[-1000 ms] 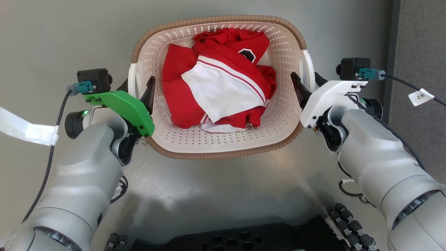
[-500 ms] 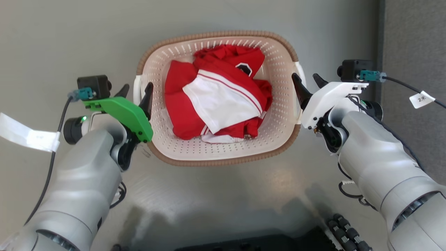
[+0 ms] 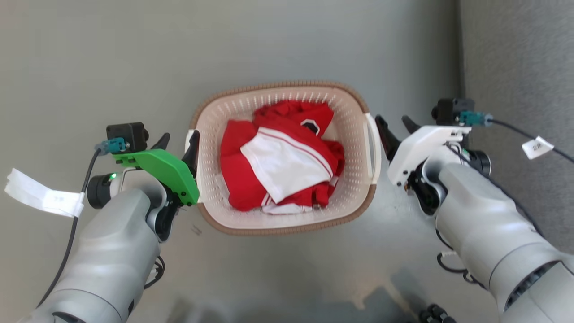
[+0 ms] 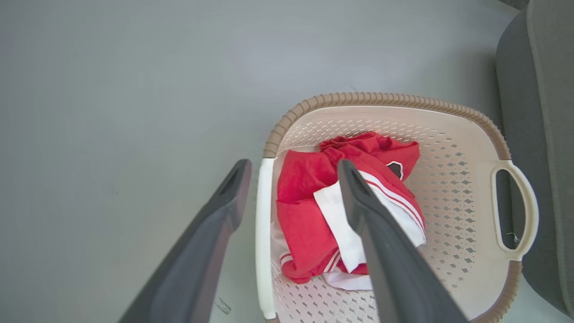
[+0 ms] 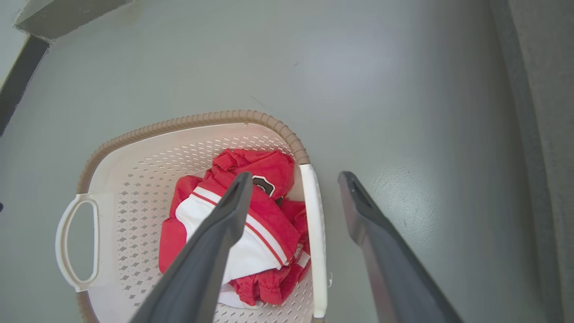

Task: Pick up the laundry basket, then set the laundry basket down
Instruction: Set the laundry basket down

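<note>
The laundry basket (image 3: 278, 84) stands on the grey floor, cream and perforated with a brown rim, holding red and white clothes (image 3: 278, 166). My left gripper (image 3: 180, 139) is open, hovering over the basket's left white handle (image 4: 261, 233), which lies below the gap between its fingers without touching them. My right gripper (image 3: 393, 122) is open too, just outside and above the right handle (image 3: 371, 148). In the right wrist view that handle (image 5: 314, 242) sits below the open gripper (image 5: 296, 176). The left wrist view shows its gripper (image 4: 292, 164) open above the rim (image 4: 381, 96).
A grey upholstered piece of furniture (image 3: 515, 67) stands close to the basket's right side, and is also in the left wrist view (image 4: 538, 134). A white tape tag (image 3: 42, 197) hangs on my left arm's cable. The wheels of my base (image 3: 430, 312) peek in at the bottom.
The head camera has risen, so the basket looks smaller and lower. Both grippers, whose fingers straddled the handles, have come up clear of them; the basket stays on the floor.
</note>
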